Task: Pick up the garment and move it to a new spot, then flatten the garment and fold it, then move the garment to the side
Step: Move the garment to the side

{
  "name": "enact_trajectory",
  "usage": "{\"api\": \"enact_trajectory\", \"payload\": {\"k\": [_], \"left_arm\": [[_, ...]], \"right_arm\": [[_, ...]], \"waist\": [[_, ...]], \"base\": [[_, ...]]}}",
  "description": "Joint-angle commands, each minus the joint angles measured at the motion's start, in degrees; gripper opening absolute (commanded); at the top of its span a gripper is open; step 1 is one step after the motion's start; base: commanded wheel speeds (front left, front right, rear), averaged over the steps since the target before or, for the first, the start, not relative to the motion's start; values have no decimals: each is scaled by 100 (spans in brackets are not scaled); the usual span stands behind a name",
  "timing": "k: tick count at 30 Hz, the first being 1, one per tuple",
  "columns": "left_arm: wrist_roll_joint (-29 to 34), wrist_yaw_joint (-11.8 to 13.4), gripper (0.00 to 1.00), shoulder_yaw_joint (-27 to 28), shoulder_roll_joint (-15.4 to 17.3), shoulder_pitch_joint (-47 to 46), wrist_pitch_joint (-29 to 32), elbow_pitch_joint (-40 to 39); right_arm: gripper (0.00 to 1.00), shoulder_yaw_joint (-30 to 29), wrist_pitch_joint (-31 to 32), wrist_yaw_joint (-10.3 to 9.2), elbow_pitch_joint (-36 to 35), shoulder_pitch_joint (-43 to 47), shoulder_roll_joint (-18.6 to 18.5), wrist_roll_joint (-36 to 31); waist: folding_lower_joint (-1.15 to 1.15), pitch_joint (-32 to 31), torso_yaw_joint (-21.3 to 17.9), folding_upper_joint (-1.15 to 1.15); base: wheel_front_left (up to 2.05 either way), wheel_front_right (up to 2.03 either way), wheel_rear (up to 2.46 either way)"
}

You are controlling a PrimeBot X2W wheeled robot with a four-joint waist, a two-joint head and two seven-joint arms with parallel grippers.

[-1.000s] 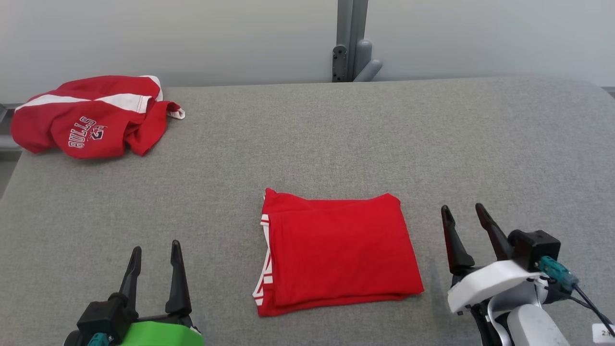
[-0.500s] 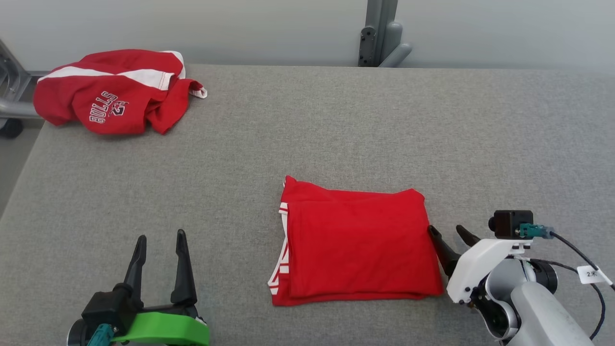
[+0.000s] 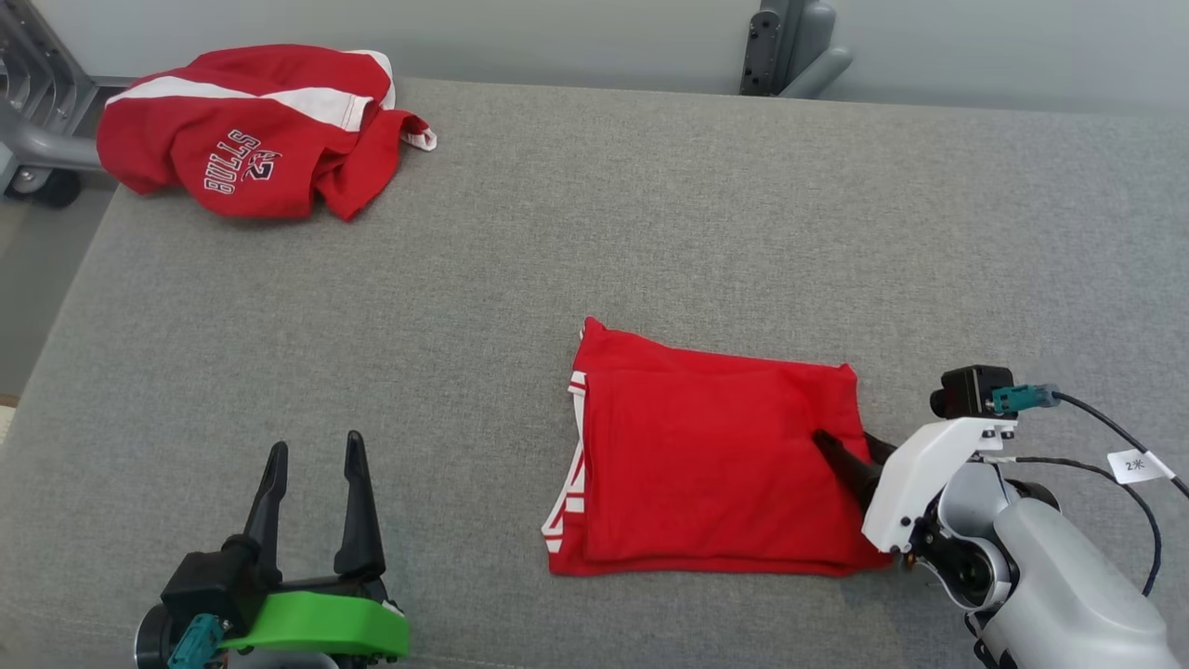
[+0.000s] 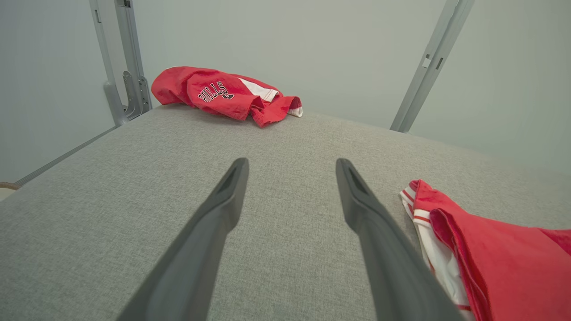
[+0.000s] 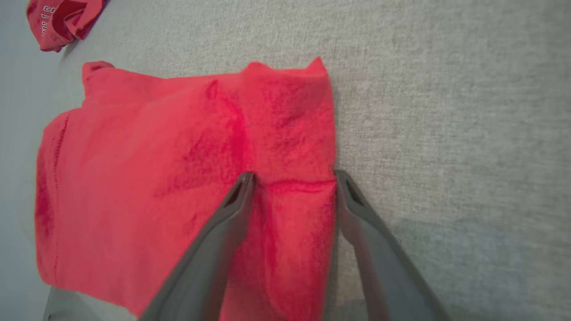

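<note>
The folded red garment (image 3: 706,465) with white-striped trim lies flat on the grey padded table (image 3: 650,214), a little right of centre. My right gripper (image 3: 845,441) points down at its right edge. In the right wrist view the right gripper (image 5: 294,176) is open and straddles that edge: one finger presses the cloth (image 5: 156,156), the other stands just off the hem, and a small ridge of fabric lies between them. My left gripper (image 3: 316,444) hovers open over bare table at the lower left, well left of the garment (image 4: 490,249), with nothing between the fingers (image 4: 352,196).
A crumpled red and white Bulls jersey (image 3: 251,130) lies at the table's far left corner, also in the left wrist view (image 4: 223,91). A grey metal post (image 3: 790,46) stands behind the far edge, and a metal frame (image 3: 37,121) beyond the left edge.
The head camera has shifted. My right gripper has tipped down and moved left from beside the garment onto its right edge, its fingers narrowing slightly. The left gripper stays as it was.
</note>
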Motion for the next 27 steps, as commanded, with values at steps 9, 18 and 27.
{"api": "enact_trajectory", "payload": {"k": [9,18,27], "left_arm": [[-7,14,100,-39,3,-108,3,-9],[97,-35,100,-122,5,-158,3,-59],[247,-143,100,-216,7,-352,3,-76]], "right_arm": [[0,372,-487,0,239,-374,-211,256],[0,492,-923,-2,499,-725,-452,297],[0,575,-1079,-2,601,-1281,-674,203]], "waist": [[0,43,-47,38],[0,97,-423,38],[0,451,-1441,38]], "base": [[0,0,0],[0,0,0],[0,0,0]]}}
